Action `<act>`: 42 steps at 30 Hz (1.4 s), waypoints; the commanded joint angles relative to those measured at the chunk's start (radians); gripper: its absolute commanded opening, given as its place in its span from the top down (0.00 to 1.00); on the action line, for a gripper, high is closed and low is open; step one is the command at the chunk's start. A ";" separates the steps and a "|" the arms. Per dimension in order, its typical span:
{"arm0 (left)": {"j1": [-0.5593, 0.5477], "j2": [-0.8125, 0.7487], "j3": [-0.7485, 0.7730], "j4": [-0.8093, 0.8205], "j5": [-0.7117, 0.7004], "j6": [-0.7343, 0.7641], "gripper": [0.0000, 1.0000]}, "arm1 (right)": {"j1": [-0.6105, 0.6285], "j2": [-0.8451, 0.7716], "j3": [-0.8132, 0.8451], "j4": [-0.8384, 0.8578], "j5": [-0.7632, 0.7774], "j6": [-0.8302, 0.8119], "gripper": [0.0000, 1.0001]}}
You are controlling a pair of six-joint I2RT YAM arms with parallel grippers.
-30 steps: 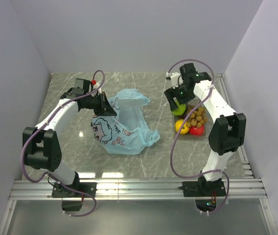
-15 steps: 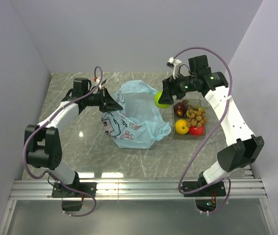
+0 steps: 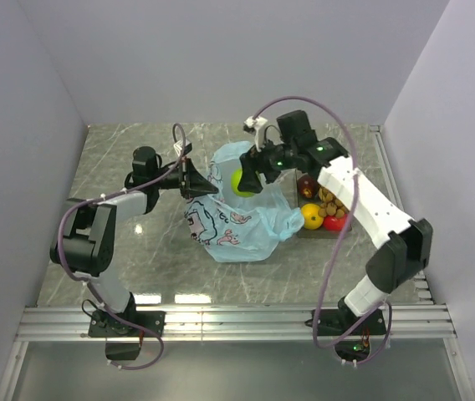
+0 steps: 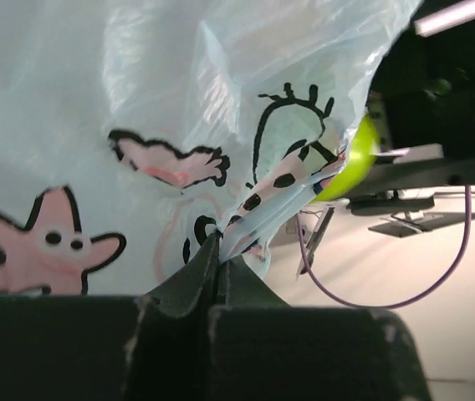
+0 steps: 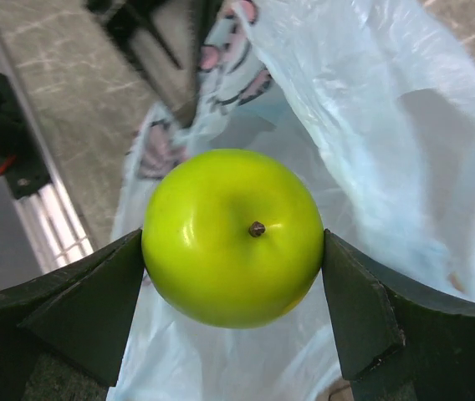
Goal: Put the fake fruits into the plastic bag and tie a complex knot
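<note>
The light-blue plastic bag [image 3: 237, 219] with pink cartoon print lies mid-table. My left gripper [image 3: 206, 187] is shut on the bag's rim [image 4: 258, 213] and holds it up. My right gripper [image 3: 242, 183] is shut on the green apple [image 3: 242, 181], holding it over the bag's mouth; in the right wrist view the apple [image 5: 232, 236] sits between both fingers above the bag [image 5: 371, 167]. The yellow-orange fruit [image 3: 310, 215], red fruit [image 3: 334, 221] and bunch of brown balls [image 3: 333, 200] lie in the clear tray [image 3: 344, 229].
A dark round fruit [image 3: 307, 185] also sits in the tray, right of the bag. Grey walls close in the marble table on three sides. A metal rail [image 3: 237, 322] runs along the near edge.
My right gripper lifted the green apple from the tray and carried it left over the bag. My left gripper moved right, pulling the bag's rim with it.
</note>
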State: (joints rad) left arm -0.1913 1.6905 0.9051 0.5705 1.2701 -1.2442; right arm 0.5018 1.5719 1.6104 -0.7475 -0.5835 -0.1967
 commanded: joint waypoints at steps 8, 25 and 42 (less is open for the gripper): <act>-0.004 0.150 -0.057 0.946 0.055 -0.555 1.00 | 0.101 0.070 -0.128 0.169 0.113 0.031 0.10; 0.006 0.057 0.343 -0.893 -0.089 1.011 0.78 | 0.169 0.070 -0.349 0.014 0.054 -0.216 0.09; -0.117 -0.048 0.664 -1.163 -0.702 1.477 0.18 | 0.006 -0.271 -0.492 0.132 0.050 0.107 0.06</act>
State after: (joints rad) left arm -0.2325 1.6337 1.4891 -0.5743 0.6930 0.1135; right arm 0.5690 1.3403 1.1385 -0.6609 -0.5430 -0.2073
